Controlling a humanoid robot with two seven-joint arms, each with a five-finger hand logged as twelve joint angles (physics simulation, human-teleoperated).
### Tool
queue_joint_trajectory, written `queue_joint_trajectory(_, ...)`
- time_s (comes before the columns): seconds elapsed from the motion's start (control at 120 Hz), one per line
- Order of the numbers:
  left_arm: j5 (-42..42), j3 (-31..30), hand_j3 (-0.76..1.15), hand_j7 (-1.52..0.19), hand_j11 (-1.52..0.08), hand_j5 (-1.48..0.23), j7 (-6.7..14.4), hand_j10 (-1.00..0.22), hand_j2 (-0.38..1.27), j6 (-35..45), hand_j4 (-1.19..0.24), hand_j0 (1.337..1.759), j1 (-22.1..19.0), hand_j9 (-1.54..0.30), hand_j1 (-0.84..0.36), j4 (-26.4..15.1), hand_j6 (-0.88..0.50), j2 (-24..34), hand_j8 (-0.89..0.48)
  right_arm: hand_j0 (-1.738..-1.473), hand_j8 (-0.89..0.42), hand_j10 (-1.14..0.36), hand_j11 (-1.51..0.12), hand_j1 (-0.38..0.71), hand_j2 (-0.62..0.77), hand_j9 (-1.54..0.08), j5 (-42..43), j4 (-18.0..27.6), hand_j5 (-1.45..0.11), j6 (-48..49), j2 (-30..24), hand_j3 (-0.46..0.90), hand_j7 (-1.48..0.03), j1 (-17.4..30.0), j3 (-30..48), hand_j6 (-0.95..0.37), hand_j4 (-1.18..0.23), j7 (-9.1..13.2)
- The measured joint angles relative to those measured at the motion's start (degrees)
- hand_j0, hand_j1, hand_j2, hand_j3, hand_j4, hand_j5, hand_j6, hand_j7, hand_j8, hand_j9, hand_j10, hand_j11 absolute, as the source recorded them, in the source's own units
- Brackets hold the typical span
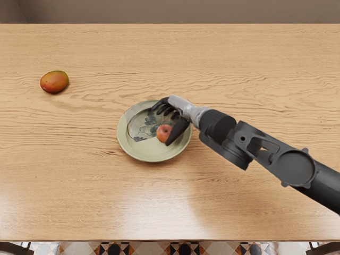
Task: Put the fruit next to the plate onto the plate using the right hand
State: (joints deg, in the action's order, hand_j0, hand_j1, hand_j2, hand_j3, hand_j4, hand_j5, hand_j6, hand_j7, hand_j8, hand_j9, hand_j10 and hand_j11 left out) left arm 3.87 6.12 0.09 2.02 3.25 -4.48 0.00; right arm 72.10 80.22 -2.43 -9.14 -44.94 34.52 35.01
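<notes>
A pale green plate (139, 150) with a dark drawing on it lies at the middle of the wooden table. A small red-orange fruit (163, 133) sits over the plate's right half. My right hand (169, 118) reaches in from the right and hovers over the plate. Its thumb lies along the fruit's right side and its fingers spread above it, towards the plate's far rim. Whether the fruit rests on the plate or still hangs in the hand, I cannot tell. The left arm does not show.
A mango (54, 82), red and orange-green, lies far off at the table's left. My right forearm (265, 154) crosses the table's right half at a slant. The table's far edge runs along the top of the view.
</notes>
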Motion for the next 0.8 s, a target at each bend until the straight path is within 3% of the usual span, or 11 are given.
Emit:
queue_joint_trajectory(0.192,0.0,0.0,0.0,-0.01,-0.01,-0.01,0.0,-0.01,0.0,0.0,-0.01,1.658,0.0,-0.01,0.34,0.0,-0.01,0.0,-0.01,-1.658,-0.11,-0.13,-0.18,-0.21,0.05,-0.18,-3.76,0.39,-0.19,0.68,-1.04,0.0,-0.18,-1.84,2.76,-0.14,-0.14,-0.01)
queue_joint_trajectory(0.325,0.0,0.01,0.0,-0.01,-0.01,-0.01,0.0,-0.01,0.0,0.0,-0.01,1.658,0.0,-0.01,0.34,0.0,-0.01,0.0,-0.01,-1.658,-0.06,-0.07,-0.1,-0.28,0.03,-0.1,-8.09,0.42,-0.1,1.89,-1.9,0.0,-0.1,-3.25,4.47,-0.07,-0.07,-0.01)
queue_joint_trajectory(0.458,0.0,0.01,0.0,-0.01,-0.01,-0.01,0.0,-0.01,0.0,0.0,-0.01,1.658,0.0,-0.01,0.34,0.0,-0.01,0.0,-0.01,-1.658,-0.03,-0.04,-0.05,-0.31,0.01,-0.05,-18.85,0.15,-0.05,12.2,-7.37,0.0,-0.05,-2.86,10.74,-0.04,-0.04,-0.01)
queue_joint_trajectory(0.608,0.0,0.01,0.0,-0.01,-0.01,-0.01,0.0,-0.01,0.0,-0.11,-0.01,1.658,0.0,-0.01,0.34,-0.07,-0.01,0.0,-0.01,-1.658,-0.02,-0.02,-0.02,-0.33,0.01,-0.02,-27.71,-2.87,-0.02,29.87,-15.77,0.0,-0.02,3.65,24.87,-0.02,-0.02,-0.01)
queue_joint_trajectory(0.8,0.03,-0.03,0.0,-0.01,-0.01,-0.01,0.19,-0.01,0.0,-0.24,-0.01,1.658,-1.13,-0.01,0.34,-0.15,-0.01,0.0,-0.01,-1.658,-0.01,-0.01,-0.01,-0.34,0.0,-0.01,-33.61,-6.15,-0.01,36.23,-25.06,0.0,-0.01,12.16,39.29,-0.01,-0.01,-0.01)
